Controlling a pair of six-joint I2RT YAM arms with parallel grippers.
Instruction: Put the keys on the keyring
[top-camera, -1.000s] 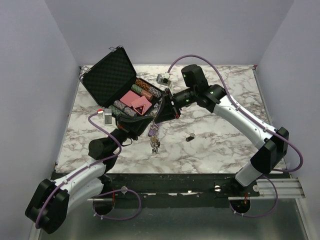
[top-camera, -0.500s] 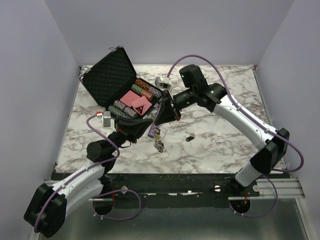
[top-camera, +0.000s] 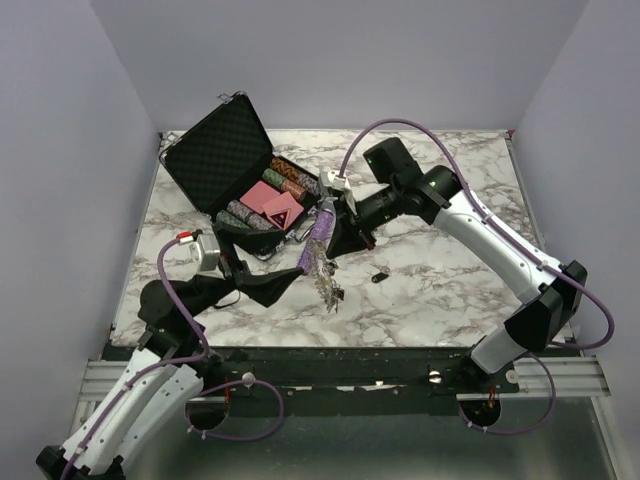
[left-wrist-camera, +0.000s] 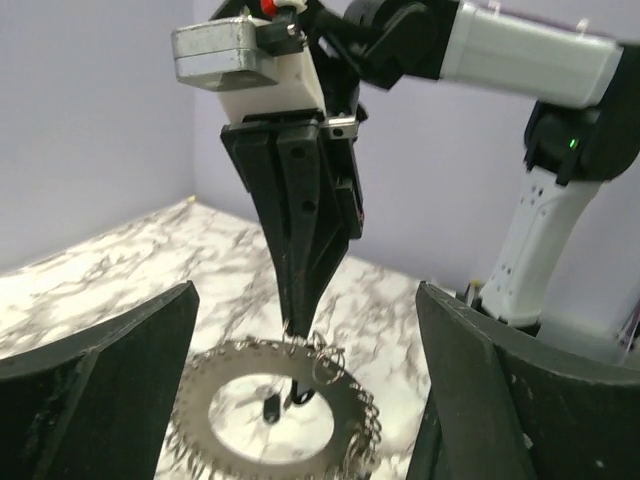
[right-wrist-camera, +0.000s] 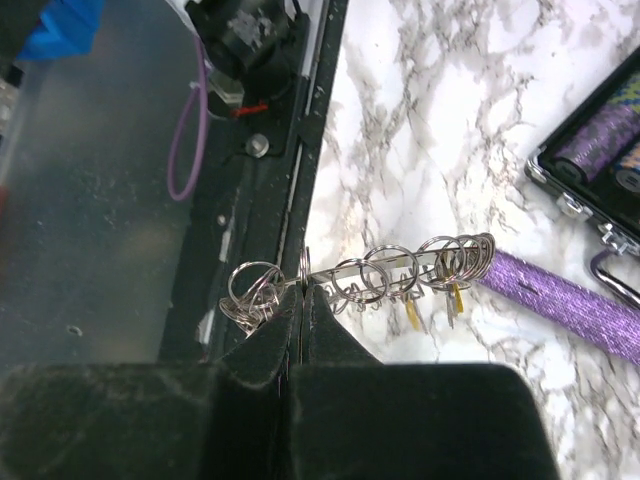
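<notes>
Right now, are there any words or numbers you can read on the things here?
No text can be read in any view.
Pink cards in the black case: a dark triangle mark, too small to read.
Chip rows: edge patterns, too blurred to read.

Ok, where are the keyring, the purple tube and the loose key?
keyring (left-wrist-camera: 197, 403): left wrist view, left arc of the fan.
purple tube (right-wrist-camera: 562, 298): right wrist view, its middle.
loose key (top-camera: 380, 275): top external view, dark body.
</notes>
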